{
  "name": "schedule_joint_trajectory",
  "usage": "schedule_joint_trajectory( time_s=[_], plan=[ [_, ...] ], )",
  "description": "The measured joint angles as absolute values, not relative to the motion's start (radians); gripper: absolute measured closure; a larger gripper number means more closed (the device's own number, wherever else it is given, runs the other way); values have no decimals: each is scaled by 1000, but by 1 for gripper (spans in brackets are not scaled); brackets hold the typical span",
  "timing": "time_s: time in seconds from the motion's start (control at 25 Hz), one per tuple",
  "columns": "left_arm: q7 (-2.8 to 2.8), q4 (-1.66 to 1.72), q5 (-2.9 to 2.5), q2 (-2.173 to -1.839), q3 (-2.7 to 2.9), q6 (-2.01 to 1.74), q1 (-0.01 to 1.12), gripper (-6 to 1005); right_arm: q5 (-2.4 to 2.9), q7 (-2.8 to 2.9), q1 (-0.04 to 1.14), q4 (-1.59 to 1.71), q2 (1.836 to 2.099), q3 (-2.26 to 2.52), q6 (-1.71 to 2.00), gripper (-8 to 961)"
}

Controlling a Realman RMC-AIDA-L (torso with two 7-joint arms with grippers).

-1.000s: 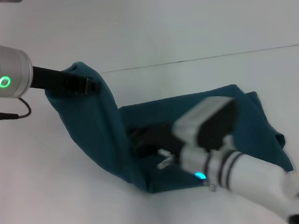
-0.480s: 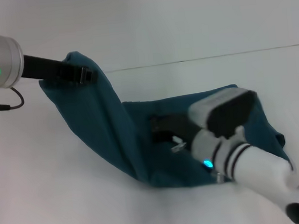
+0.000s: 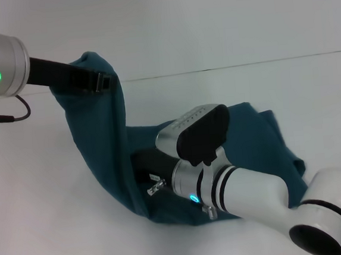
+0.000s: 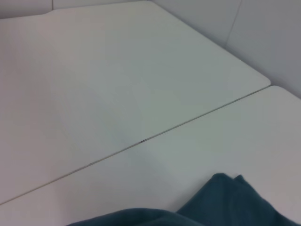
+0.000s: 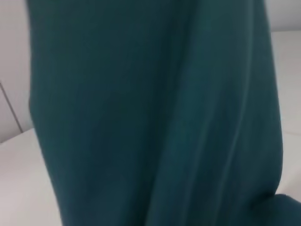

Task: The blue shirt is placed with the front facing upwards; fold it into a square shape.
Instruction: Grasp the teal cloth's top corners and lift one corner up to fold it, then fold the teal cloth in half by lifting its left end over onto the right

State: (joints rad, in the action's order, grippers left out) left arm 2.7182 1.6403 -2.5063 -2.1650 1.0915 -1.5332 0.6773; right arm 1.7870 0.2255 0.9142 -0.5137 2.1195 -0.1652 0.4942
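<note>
The blue shirt [image 3: 100,145] is plain teal on the side that shows. One end is lifted at the upper left and the rest lies bunched on the white table [image 3: 263,89]. My left gripper [image 3: 98,82] is shut on the raised edge, and the cloth hangs from it in a steep sheet down to the table. My right gripper [image 3: 145,165] reaches in low from the right over the lying part. Its dark tip presses into the hanging sheet and is hidden there. Teal cloth [image 5: 155,113] fills the right wrist view. A corner of the shirt [image 4: 225,202] shows in the left wrist view.
A thin seam [image 3: 243,65] crosses the white table behind the shirt, also seen as a seam [image 4: 141,140] in the left wrist view. My right forearm [image 3: 254,195] covers the front right part of the cloth. A black cable [image 3: 14,116] loops off the left arm.
My right arm has swung left and nearer, towards the hanging sheet, and the lying part of the shirt has bunched leftward with it. The left gripper still holds the raised edge in almost the same place.
</note>
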Motion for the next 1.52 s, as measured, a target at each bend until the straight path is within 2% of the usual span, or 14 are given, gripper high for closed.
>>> schedule_joint_trajectory(
  time_s=[0.2,0.32,0.44,0.84,1.12,1.28,1.52],
  plan=[
    [2714,1641,-2500,-2163,1088,-1533,671,879,1793,224,803,-514,2099,-199,603,935],
    [2712,1641,-2500,-2163,1088,-1533,670,879,1793,223,749,-479,2098,-218,656,935],
    [2712,1649,-2500,-2163,1087,-1534,669,879,1793,224,750,-452,2102,-232,640,934],
    [2719,1702,-2475,-2166,1090,-1549,659,876,1830,232,882,-504,2115,-225,474,934],
    [2720,1703,-2464,-2166,1090,-1544,658,875,1862,236,917,-533,2119,-228,459,936],
    [2719,1700,-2460,-2166,1090,-1539,658,874,1870,257,901,-533,2112,-233,479,935],
    [2716,1693,-2460,-2168,1095,-1532,650,873,1870,261,752,-492,2081,-266,646,934]
  ],
)
